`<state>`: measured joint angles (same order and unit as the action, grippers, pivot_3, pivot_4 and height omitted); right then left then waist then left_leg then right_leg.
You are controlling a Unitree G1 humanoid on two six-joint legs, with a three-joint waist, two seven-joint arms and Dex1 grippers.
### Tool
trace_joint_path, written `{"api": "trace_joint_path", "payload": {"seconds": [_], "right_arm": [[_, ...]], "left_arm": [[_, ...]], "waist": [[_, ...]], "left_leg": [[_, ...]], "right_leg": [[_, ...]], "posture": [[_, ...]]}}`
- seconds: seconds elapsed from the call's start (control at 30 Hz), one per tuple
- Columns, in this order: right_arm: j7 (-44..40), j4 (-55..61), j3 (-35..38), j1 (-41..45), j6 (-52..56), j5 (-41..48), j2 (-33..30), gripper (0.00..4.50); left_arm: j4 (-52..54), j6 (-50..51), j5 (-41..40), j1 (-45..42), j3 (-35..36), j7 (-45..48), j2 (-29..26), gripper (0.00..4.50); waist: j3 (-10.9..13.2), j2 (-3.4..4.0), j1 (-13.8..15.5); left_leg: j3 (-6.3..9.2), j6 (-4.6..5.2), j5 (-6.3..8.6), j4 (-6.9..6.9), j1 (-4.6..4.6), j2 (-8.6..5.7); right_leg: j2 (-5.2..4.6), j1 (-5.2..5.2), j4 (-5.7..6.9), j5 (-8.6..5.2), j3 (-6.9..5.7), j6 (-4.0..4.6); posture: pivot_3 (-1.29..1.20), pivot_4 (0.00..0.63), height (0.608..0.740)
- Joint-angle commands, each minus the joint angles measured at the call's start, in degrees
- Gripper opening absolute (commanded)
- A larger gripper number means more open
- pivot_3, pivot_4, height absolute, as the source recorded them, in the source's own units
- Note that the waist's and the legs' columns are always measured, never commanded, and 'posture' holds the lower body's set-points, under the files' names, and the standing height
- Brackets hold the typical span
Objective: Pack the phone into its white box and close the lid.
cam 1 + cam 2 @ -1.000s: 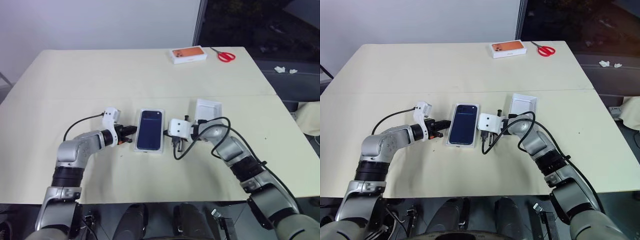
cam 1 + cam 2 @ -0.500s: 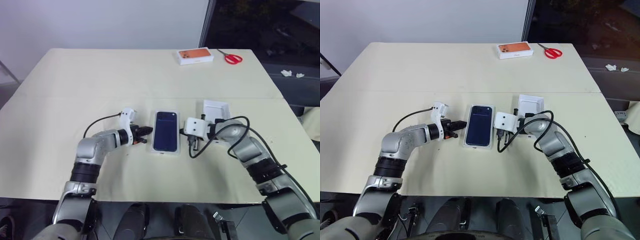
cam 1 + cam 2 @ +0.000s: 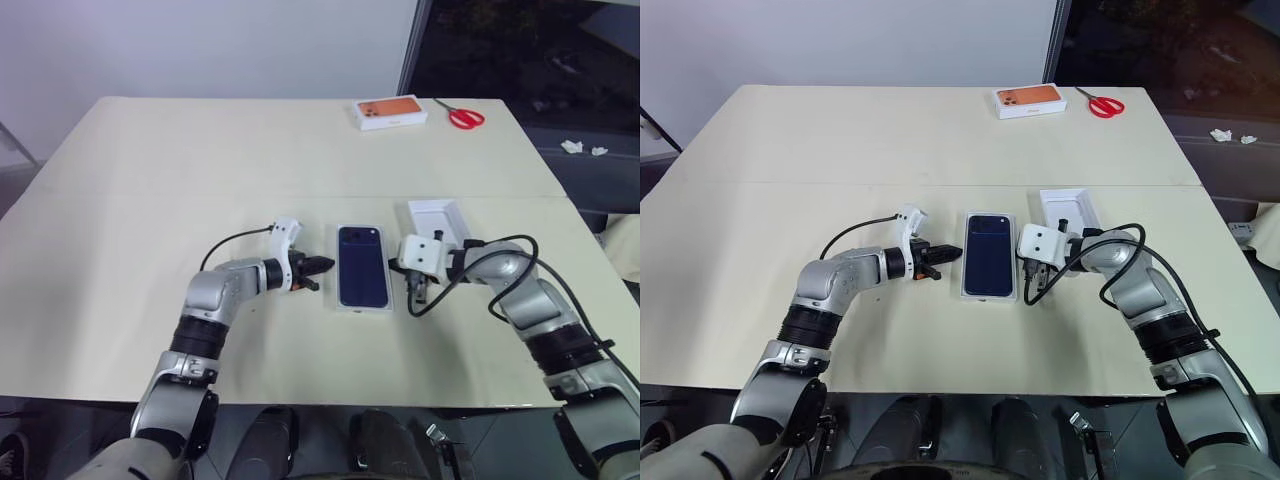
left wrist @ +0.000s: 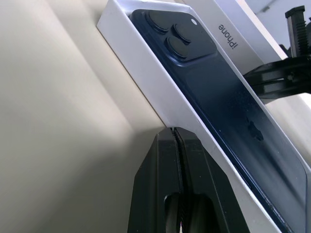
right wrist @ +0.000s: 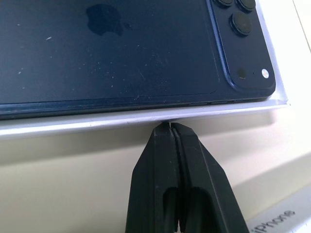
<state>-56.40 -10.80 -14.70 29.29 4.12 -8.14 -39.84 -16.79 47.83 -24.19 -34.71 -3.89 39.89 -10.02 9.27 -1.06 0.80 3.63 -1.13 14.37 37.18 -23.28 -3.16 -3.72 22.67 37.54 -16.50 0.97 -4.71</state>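
A: Head view? Where's the phone (image 3: 362,278)?
B: Centre frame, lying back-up in the white box (image 3: 341,308) on the table (image 3: 150,180). The lid (image 3: 437,219) sits open just right of it.
A: Left wrist view?
B: Left gripper (image 4: 175,133) pinched closed, empty, tips at the box's side wall.
A: Right wrist view?
B: Right gripper (image 5: 169,127) closed too, empty, tips at the opposite wall.

One table (image 3: 200,150) carries one dark blue phone (image 3: 362,278) lying in one white box (image 3: 362,309), one white lid (image 3: 437,216) beside it, one small orange-topped box (image 3: 390,111) and one pair of red-handled scissors (image 3: 461,115) at the far edge. Two robot arms reach in, each with two black fingers (image 4: 181,160).
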Motion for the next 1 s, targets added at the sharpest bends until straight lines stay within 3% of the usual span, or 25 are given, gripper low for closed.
{"api": "trace_joint_path", "payload": {"seconds": [0.03, 0.13, 0.2, 0.3, 0.47, 0.57, 0.83, 1.0], "right_arm": [[-0.38, -0.32, 0.52, -0.16, -0.27, -0.11, -0.98, 0.05], [-2.62, 0.38, 0.92, -0.24, 2.01, 1.71, -1.1, 0.05], [-3.86, 1.03, 1.94, 0.25, 5.39, 3.95, -0.51, 0.58], [-4.78, 0.66, 1.68, 0.92, 5.72, 3.88, -1.04, 1.83], [-4.38, -0.21, 1.38, 1.81, 3.46, 1.71, -2.99, 4.38], [-3.83, -0.28, 1.45, 2.78, 1.8, 0.4, -4.08, 4.5], [-4.08, -0.87, 1.94, 3.96, 0.29, -0.57, -5.06, 4.5], [-4.94, 1.59, 7.82, 6.56, 16.89, 6.66, -3.89, 4.5]], "left_arm": [[-0.4, 0.28, 0.5, -0.46, -2.51, 1.29, 1.09, 0.07], [-0.01, 0.1, 0.94, -0.11, -2.48, 1.73, 0.16, 0.07], [0.26, 0.82, 0.4, 0.06, -1.45, 1.93, -0.23, 0.0], [0.96, 1.85, -0.26, 0.57, -0.42, 2.04, -0.96, 0.83], [2.39, 1.42, -0.3, 1.6, 0.58, 2.58, -2.86, 3.19], [2.71, 1.11, -0.33, 1.62, 1.14, 2.42, -4.32, 4.47], [4.27, 0.16, -0.83, 1.95, 2.32, 2.78, -7.5, 4.47], [9.21, -4.39, -1.59, 4.5, 4.08, 5.25, -11.43, 4.47]], "waist": [[0.0, 0.0, -0.02], [0.0, 0.0, -0.03], [0.0, 0.0, -0.04], [0.0, 0.0, -0.1], [0.0, 0.0, -0.24], [0.0, 0.0, -0.52], [0.01, 0.01, -1.62], [0.07, 0.12, -1.76]], "left_leg": [[0.0, 0.0, 0.0, 0.0, 0.0, 0.0], [0.0, 0.0, 0.0, 0.0, 0.0, 0.0], [0.0, 0.0, 0.0, 0.0, 0.0, 0.0], [0.0, 0.0, 0.0, 0.0, 0.0, 0.01], [0.0, 0.09, 0.06, -0.03, 0.14, 0.05], [0.0, 0.3, 0.18, -0.08, 0.28, 0.07], [-0.01, 0.29, 0.17, -0.12, 0.3, 0.1], [-0.04, 0.27, 0.16, -0.16, 0.25, 0.16]], "right_leg": [[0.0, 0.0, 0.0, 0.0, 0.0, 0.0], [0.0, 0.0, 0.0, 0.0, 0.0, 0.0], [0.01, 0.0, 0.0, 0.0, 0.0, 0.0], [0.0, 0.0, 0.0, 0.0, 0.0, 0.0], [0.02, -0.1, 0.0, 0.0, 0.01, 0.0], [0.04, -0.21, 0.0, 0.0, 0.02, -0.01], [0.07, -0.18, 0.0, 0.0, 0.04, -0.01], [0.1, -0.06, 0.01, 0.0, 0.11, -0.01]], "posture": [[0.0, 0.15, 0.74], [0.0, 0.15, 0.74], [0.0, 0.15, 0.74], [0.0, 0.15, 0.74], [0.0, 0.15, 0.74], [0.0, 0.15, 0.74], [0.0, 0.15, 0.74], [0.0, 0.15, 0.74]]}}
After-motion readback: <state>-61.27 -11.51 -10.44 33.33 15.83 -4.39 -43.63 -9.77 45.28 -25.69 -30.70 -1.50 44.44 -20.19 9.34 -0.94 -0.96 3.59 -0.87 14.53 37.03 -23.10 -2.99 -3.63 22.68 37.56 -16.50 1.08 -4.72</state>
